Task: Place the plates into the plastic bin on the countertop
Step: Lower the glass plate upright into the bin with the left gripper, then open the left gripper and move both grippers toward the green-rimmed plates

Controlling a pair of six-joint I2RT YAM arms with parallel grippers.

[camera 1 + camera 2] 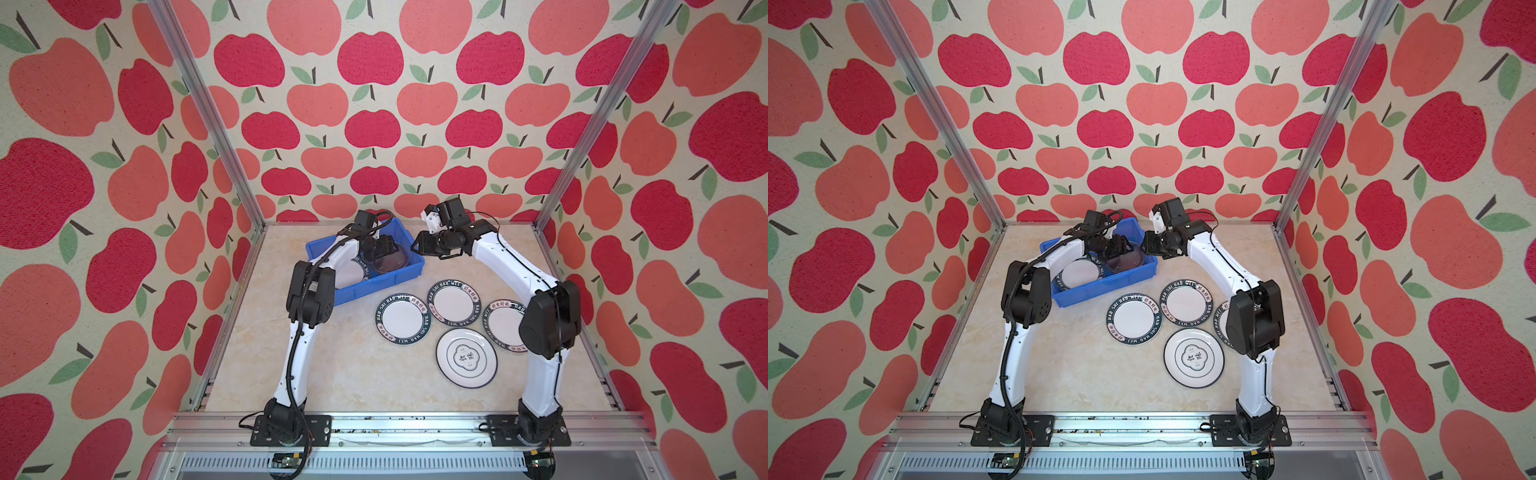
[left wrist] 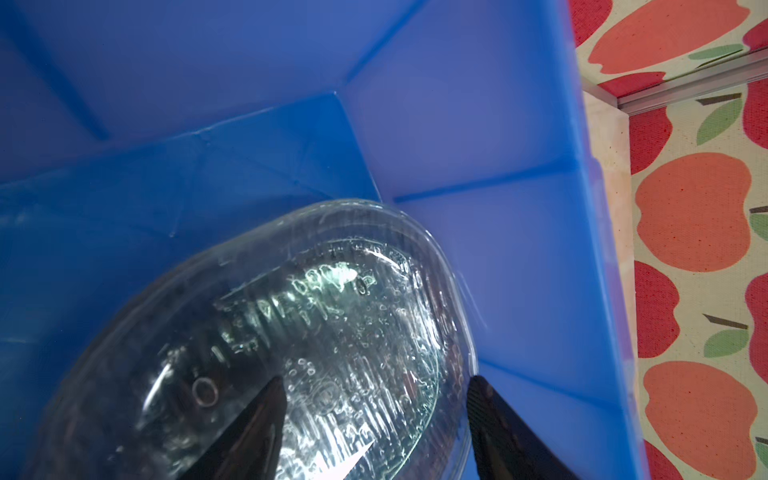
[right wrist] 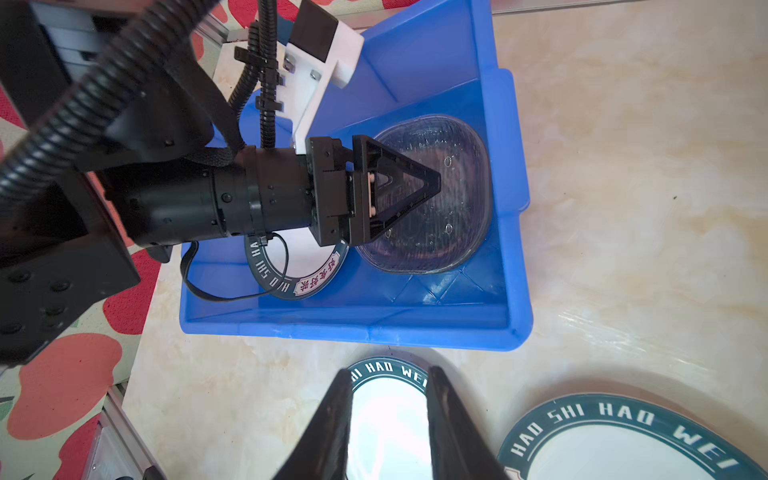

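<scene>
Left gripper (image 2: 376, 382): inside blue bin (image 1: 374, 287), fingers wide astride glass plate (image 2: 332, 332) rim, seen in all views.
Bin: lettered plate (image 3: 316, 257) beside glass plate.
Right gripper (image 3: 388, 374): right of bin, narrow, empty.
Countertop (image 1: 353, 365): four white plates (image 1: 401, 318) front-right of bin.

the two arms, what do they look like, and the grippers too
White links, black joint housings. The left arm carries a corrugated black conduit, the right arm a thin black cable. Both the left gripper and right gripper have black tapered triangular fingers.
</scene>
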